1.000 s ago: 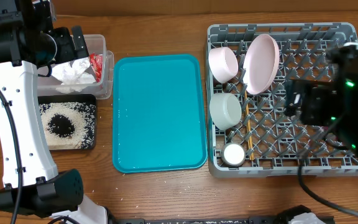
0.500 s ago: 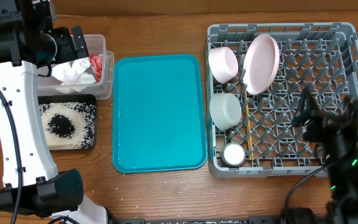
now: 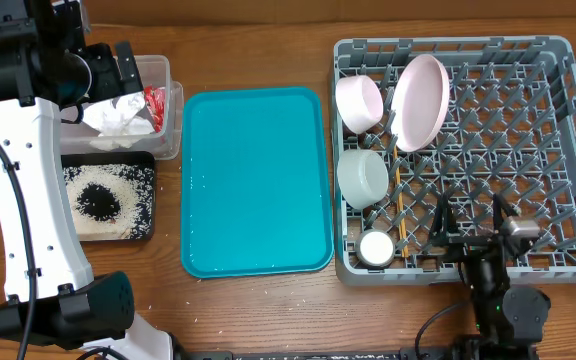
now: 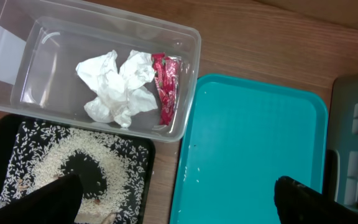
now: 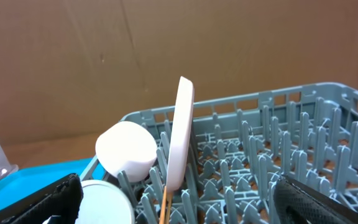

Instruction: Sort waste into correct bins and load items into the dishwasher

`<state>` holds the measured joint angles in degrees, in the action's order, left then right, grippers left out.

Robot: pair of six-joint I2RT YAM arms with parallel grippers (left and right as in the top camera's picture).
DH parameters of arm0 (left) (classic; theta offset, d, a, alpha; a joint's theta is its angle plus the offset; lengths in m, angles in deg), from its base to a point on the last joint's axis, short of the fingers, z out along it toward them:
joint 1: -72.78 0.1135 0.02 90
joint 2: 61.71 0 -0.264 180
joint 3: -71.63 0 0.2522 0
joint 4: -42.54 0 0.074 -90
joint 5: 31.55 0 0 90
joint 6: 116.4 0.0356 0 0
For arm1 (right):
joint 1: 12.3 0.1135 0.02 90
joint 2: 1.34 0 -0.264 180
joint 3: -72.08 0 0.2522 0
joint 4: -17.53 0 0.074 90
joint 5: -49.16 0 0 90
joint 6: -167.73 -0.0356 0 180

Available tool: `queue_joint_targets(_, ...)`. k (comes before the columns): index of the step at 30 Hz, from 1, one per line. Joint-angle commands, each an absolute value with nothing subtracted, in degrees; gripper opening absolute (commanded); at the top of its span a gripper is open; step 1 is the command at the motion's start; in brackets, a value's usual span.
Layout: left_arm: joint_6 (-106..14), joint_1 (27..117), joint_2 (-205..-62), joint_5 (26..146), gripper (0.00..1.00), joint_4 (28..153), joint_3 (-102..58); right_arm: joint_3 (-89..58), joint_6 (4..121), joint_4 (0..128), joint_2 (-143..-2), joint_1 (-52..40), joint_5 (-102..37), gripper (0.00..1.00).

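The right arm has pulled off the right side of the rack [image 3: 558, 120], which it covered a second ago, and that side now shows bare pegs. The right claw [image 3: 471, 222] now sits low at the rack's near edge, right of the teal tray [image 3: 256, 180], its fingers spread and nothing between them. The left arm has not moved. The left claw [image 4: 176, 186] hangs over the clear tub, beside the tray's far left corner, also spread and empty.

The rack stands just right of the tray on the bench [image 3: 258, 310]. Along the rack's side nearest the tray are a pink bowl [image 3: 358, 102], a grey-green bowl [image 3: 362, 177] and a white cup [image 3: 375, 247]. A pink plate [image 3: 420, 102] stands on edge beside the pink bowl, and the chopsticks [image 3: 401, 215] lie beside the cup.

Left of the tray, a clear tub [image 4: 48, 56] holds a crumpled napkin [image 4: 117, 87] and a red scrap [image 4: 166, 87]. The black tray [image 4: 2, 140] nearer the robot holds white grains around a bare black patch.
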<state>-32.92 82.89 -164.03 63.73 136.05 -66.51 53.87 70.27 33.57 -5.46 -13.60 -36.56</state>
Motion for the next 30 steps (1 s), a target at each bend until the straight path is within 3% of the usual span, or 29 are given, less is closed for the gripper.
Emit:
queue_joint_targets(1,-33.7,82.5,-164.7,63.3,1.00,136.0,-67.4,56.7,70.5,32.8,-1.6,-13.9,-36.2,1.00)
queue_joint_targets(30,-33.7,82.5,-164.7,63.3,1.00,136.0,-67.4,57.9,70.5,35.7,-1.5,-12.6,-36.7,1.00)
